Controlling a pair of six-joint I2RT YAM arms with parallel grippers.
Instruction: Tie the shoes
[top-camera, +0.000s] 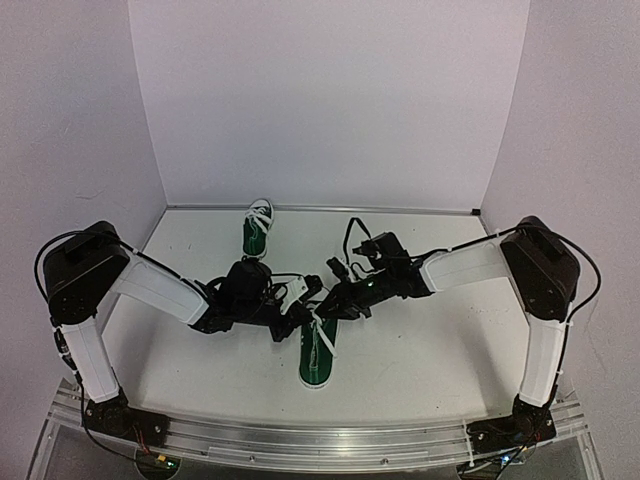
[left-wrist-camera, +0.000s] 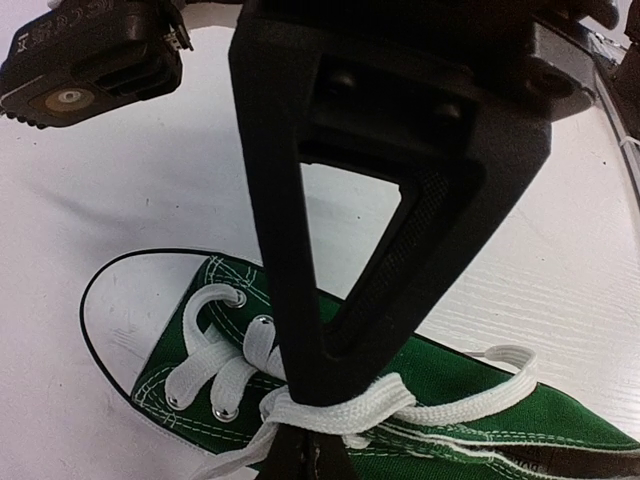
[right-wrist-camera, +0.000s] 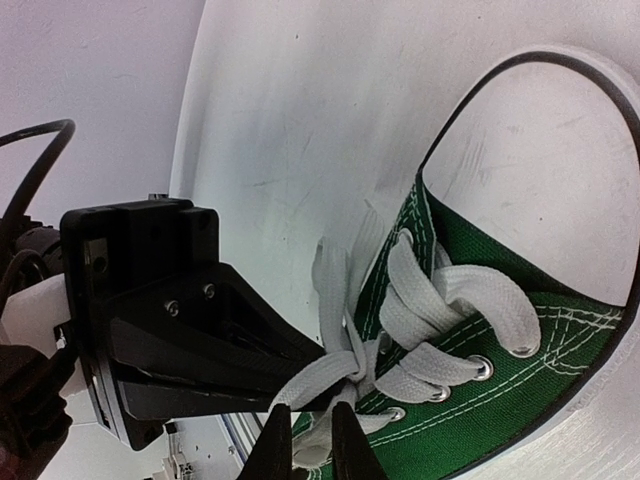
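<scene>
Two grippers meet over a green sneaker (left-wrist-camera: 560, 425). Left gripper (left-wrist-camera: 300, 420) clamps tight on the white lace (left-wrist-camera: 455, 398); right gripper (right-wrist-camera: 318, 445), barely parted, pinches a strand beside it.

On the desk (top-camera: 440, 340) the near shoe (top-camera: 317, 362) lies toward the front — the far shoe (top-camera: 256, 233) behind it, leftward, by the back wall (top-camera: 330, 100). The left tool (top-camera: 297, 300) and right tool (top-camera: 327, 300) meet over the near shoe's far end.

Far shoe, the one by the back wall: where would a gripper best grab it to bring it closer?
The far shoe is probably best pinched across its green middle, coming down from above. It points lengthways toward the back wall, both long sides stand free, and that looks like its narrowest span.
</scene>
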